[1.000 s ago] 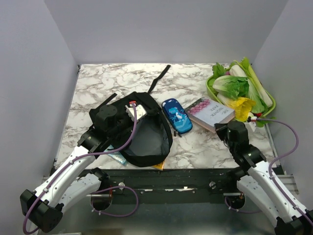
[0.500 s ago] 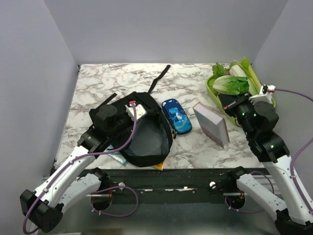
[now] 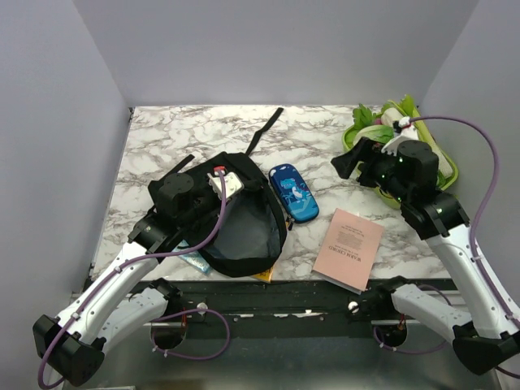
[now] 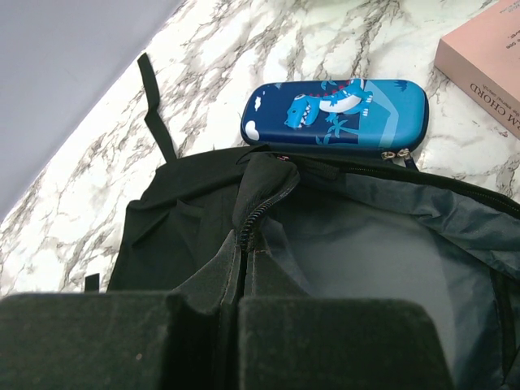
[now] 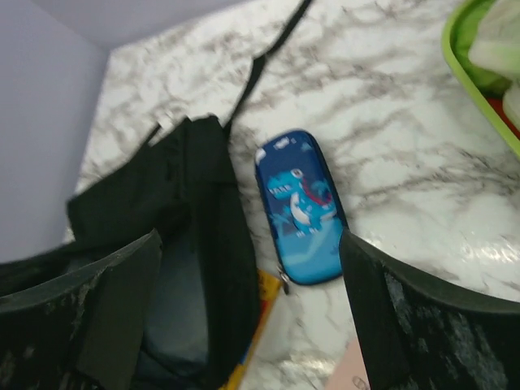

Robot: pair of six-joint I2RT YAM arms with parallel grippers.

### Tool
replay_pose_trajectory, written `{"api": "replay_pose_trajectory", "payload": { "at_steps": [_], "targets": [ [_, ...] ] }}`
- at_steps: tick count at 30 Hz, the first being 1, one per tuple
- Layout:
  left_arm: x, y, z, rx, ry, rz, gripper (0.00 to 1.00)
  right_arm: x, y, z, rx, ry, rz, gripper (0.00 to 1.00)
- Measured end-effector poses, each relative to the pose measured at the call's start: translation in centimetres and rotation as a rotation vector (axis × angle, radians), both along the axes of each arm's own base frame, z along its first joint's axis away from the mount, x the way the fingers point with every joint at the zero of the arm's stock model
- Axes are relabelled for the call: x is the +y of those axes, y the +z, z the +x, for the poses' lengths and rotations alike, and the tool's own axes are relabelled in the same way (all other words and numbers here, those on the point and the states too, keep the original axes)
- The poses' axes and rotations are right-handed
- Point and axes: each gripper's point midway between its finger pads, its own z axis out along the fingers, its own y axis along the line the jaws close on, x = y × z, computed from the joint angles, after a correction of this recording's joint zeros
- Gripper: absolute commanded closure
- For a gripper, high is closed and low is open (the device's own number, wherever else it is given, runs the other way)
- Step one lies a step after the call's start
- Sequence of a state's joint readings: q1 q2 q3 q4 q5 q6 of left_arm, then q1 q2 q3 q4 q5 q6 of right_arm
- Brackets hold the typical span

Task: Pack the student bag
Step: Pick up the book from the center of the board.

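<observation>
White-and-grey marble table (image 3: 162,138) ringed by plain grey walls fills the top view. Left of centre, the left gripper (image 4: 236,325) is clenched on the zippered rim of the student bag (image 3: 244,227), with the black fabric edge running down between its pads. The bag lies flat with its mouth held open, and grey lining shows inside. One long strap (image 3: 264,130) trails toward the top of the frame. A yellow corner (image 3: 264,276) and a teal edge (image 3: 195,262) peek out from under the bag's near side. Just right of the bag lies the blue dinosaur pencil case (image 3: 293,192), zipped shut. At the upper right the right gripper (image 3: 349,160) hangs above the table, its fingers spread wide and gripping nothing. Below it in the frame, a pink book (image 3: 349,248) lies flat near the table's front edge, apart from the bag. Behind that gripper sits a green tray (image 3: 449,172) holding leafy vegetables (image 3: 367,120).
</observation>
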State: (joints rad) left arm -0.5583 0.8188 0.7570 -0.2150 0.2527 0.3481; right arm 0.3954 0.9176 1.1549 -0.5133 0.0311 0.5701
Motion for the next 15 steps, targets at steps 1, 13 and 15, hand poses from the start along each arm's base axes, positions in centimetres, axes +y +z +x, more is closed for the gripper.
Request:
{"api": "replay_pose_trajectory", "payload": {
  "at_steps": [1,13,15],
  "targets": [
    [0.0,0.0,0.0,0.000,0.000,0.000,1.00,-0.1,-1.3,-0.1,0.035,0.014,-0.041,0.00],
    [0.0,0.1,-0.1,0.000,0.001,-0.003,1.00,-6.2,-19.1,-4.4,0.585,-0.317,-0.245,0.00],
    [0.1,0.1,-0.2,0.000,0.001,-0.004,1.00,-7.3,-21.0,-5.6,0.648,-0.385,-0.248,0.00]
  ]
}}
